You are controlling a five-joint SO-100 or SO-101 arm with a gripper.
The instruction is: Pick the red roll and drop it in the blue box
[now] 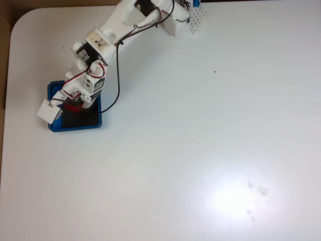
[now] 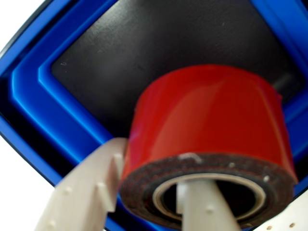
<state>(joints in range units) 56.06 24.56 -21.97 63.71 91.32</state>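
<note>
In the wrist view the red roll (image 2: 211, 115) hangs over the black floor of the blue box (image 2: 29, 96). My gripper (image 2: 149, 168) is shut on the roll's wall: one white finger (image 2: 91, 187) presses its outer side and the other finger (image 2: 202, 207) sits inside the pale core. In the fixed view the arm reaches down from the top to the blue box (image 1: 75, 126) at the table's left. There the gripper (image 1: 70, 106) holds the red roll (image 1: 73, 105) above the box's floor. Whether the roll touches the floor I cannot tell.
The white table (image 1: 200, 150) spreads wide to the right of the box. A white perforated block (image 1: 198, 20) stands by the arm's base at the top. A black cable (image 1: 118, 80) loops beside the arm. A brown cardboard edge (image 1: 4, 60) runs along the left.
</note>
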